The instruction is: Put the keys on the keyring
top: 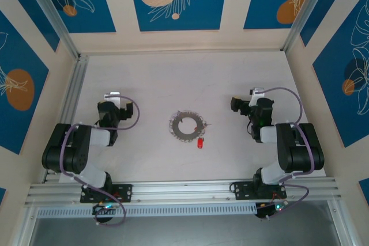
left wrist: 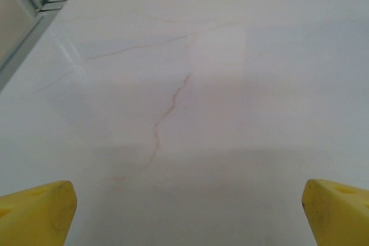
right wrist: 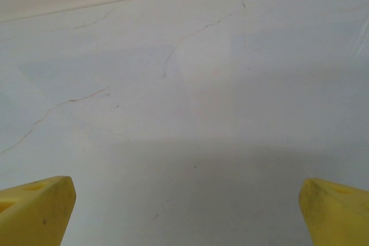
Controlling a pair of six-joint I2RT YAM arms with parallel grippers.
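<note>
While tucked low and tilted downward, left pincer and right pincer gape empty.

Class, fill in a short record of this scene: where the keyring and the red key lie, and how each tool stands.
keyring: flat on the table, between the two arms
red key: just outside the keyring, at its near right, not threaded on
left tool: open, holding nothing
right tool: open, holding nothing
</note>
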